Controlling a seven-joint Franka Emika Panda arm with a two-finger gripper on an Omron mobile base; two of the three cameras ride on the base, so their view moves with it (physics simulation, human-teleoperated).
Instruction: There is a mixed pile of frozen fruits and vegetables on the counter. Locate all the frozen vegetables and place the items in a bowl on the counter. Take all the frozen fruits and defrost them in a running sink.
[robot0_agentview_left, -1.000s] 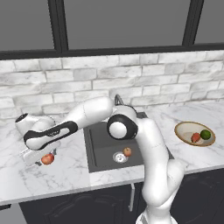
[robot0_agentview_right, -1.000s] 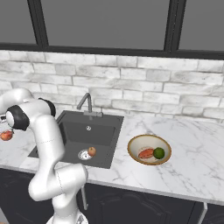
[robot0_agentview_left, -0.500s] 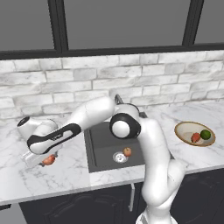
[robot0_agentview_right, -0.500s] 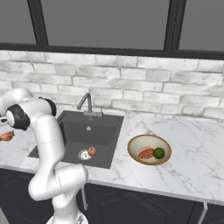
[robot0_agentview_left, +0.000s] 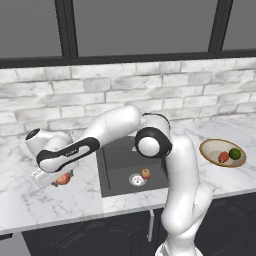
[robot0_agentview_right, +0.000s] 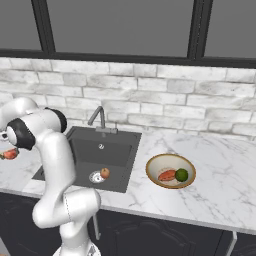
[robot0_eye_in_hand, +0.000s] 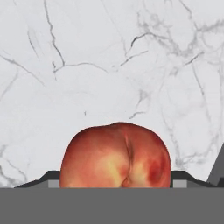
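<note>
My gripper (robot0_agentview_left: 59, 179) is low over the left part of the counter (robot0_agentview_left: 30, 197), shut on a red-tan fruit (robot0_agentview_left: 63, 179) with yellowish patches. In the hand view this fruit (robot0_eye_in_hand: 116, 155) sits between the dark fingertips (robot0_eye_in_hand: 49, 176), just above the marble. From the right base the gripper (robot0_agentview_right: 7, 154) and the fruit (robot0_agentview_right: 10, 154) are at the left edge. A second, tan-orange fruit (robot0_agentview_left: 145, 173) lies in the dark sink (robot0_agentview_left: 117, 165) beside the drain. The bowl (robot0_agentview_left: 212, 145) holds the red-orange vegetable (robot0_agentview_left: 223, 157) and the green ball (robot0_agentview_left: 235, 153).
The curved faucet (robot0_agentview_right: 97, 116) stands behind the sink basin (robot0_agentview_right: 82, 150). My arm arches from the base over the sink toward the left. A brick wall backs the counter. The bowl (robot0_agentview_right: 170, 157) is right of the sink, with bare marble (robot0_agentview_right: 225, 170) beyond it.
The jaws went from open to shut on the red-tan fruit. The hand with the fruit has shifted slightly right and up.
</note>
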